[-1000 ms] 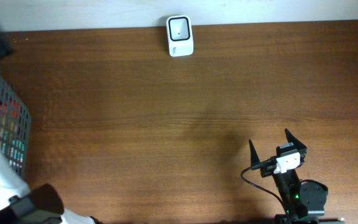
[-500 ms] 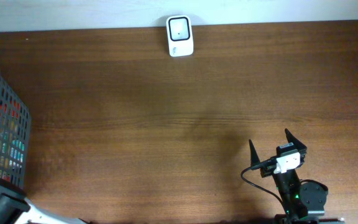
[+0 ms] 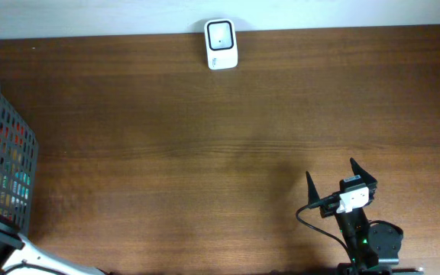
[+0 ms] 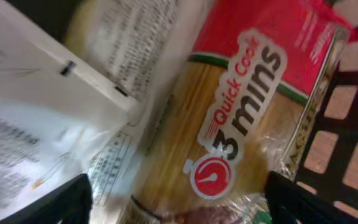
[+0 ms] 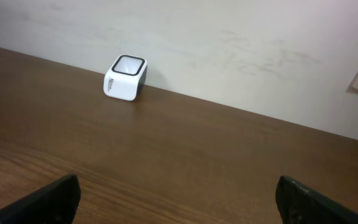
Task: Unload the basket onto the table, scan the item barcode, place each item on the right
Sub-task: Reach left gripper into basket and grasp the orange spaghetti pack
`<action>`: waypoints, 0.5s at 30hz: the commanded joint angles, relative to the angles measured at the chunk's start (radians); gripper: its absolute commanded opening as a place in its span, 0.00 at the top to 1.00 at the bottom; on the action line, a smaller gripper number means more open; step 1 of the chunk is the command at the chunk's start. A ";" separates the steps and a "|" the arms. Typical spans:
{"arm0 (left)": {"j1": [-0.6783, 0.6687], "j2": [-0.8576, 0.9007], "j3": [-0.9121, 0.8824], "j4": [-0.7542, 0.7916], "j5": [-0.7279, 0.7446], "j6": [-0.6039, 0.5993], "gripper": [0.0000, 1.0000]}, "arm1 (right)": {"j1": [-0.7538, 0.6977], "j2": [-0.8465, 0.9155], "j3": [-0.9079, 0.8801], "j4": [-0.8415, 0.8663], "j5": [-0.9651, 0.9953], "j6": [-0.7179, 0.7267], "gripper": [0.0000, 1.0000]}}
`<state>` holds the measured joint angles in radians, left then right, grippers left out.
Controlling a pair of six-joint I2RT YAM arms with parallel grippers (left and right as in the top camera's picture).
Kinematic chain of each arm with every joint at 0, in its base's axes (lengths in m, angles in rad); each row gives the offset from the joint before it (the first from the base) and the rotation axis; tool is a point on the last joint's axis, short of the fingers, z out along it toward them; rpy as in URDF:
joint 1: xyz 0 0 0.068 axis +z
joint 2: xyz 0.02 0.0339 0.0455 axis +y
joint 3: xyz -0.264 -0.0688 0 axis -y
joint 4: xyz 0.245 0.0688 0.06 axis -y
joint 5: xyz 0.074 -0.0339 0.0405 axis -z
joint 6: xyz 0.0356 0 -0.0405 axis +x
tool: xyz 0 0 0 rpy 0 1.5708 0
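Pasta packet (image 4: pixel 241 118) slants (red end up-right).

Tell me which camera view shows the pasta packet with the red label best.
The left wrist view: the pasta packet fills the frame, its red label readable. The overhead view shows only the basket at the left edge, its contents a blur of colours. The right wrist view shows the scanner, no packet.
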<state>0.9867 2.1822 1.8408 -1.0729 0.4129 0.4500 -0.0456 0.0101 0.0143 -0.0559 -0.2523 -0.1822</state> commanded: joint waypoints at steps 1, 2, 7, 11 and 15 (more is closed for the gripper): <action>-0.023 0.017 -0.043 0.004 0.065 0.084 0.22 | -0.007 -0.006 -0.009 -0.001 -0.005 0.007 0.01; -0.029 0.017 -0.059 0.014 0.064 0.083 0.28 | -0.007 -0.006 -0.009 -0.001 -0.005 0.007 0.01; -0.030 0.017 -0.084 0.044 0.062 0.083 0.74 | -0.007 -0.006 -0.009 -0.001 -0.005 0.007 0.01; -0.028 0.017 -0.084 0.044 0.062 0.082 0.93 | -0.007 -0.006 -0.009 -0.001 -0.005 0.007 0.01; -0.028 0.016 0.001 0.006 0.062 0.010 1.00 | -0.007 -0.006 -0.009 -0.001 -0.005 0.007 0.01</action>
<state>0.9730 2.1773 1.7889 -1.0248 0.4713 0.5419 -0.0456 0.0101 0.0143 -0.0559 -0.2520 -0.1825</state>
